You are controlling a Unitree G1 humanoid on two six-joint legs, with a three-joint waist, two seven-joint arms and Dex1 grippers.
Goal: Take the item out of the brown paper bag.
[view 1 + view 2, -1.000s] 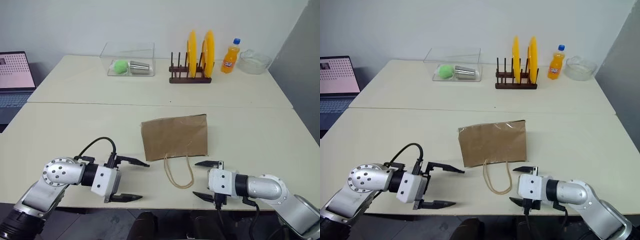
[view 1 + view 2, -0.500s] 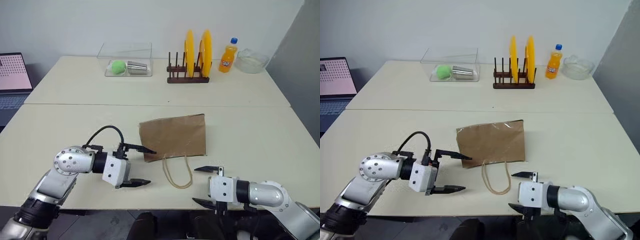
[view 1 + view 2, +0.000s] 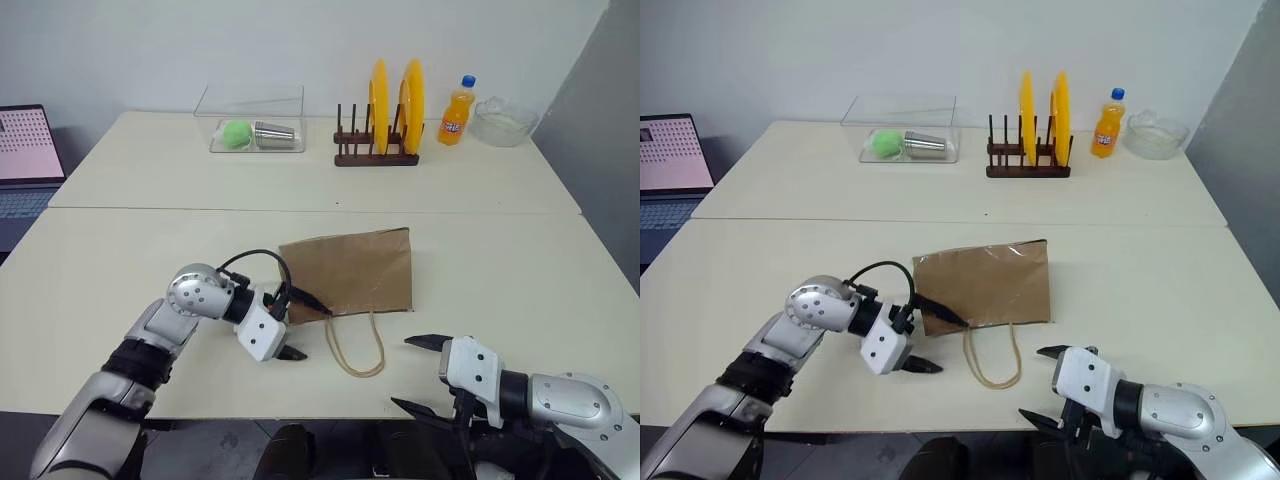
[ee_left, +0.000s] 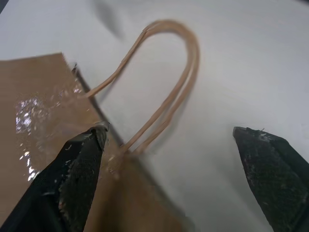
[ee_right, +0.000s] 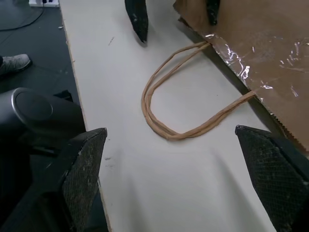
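Observation:
The brown paper bag lies flat on the table, its mouth toward me and its tan cord handles spread on the tabletop. My left gripper is open at the bag's near left corner. One finger is over the bag's mouth edge beside the handle root, the other over bare table. My right gripper is open at the table's front edge, short of the handles and apart from the bag. The item is hidden.
At the back stand a wooden rack with two yellow plates, an orange soda bottle, a glass bowl and a clear box holding a green ball and a metal cup. A laptop sits far left.
My left gripper has swung forward and right, rolling as it went, from open table to the bag's mouth corner. My right gripper has drawn back toward the front edge. Both stay open.

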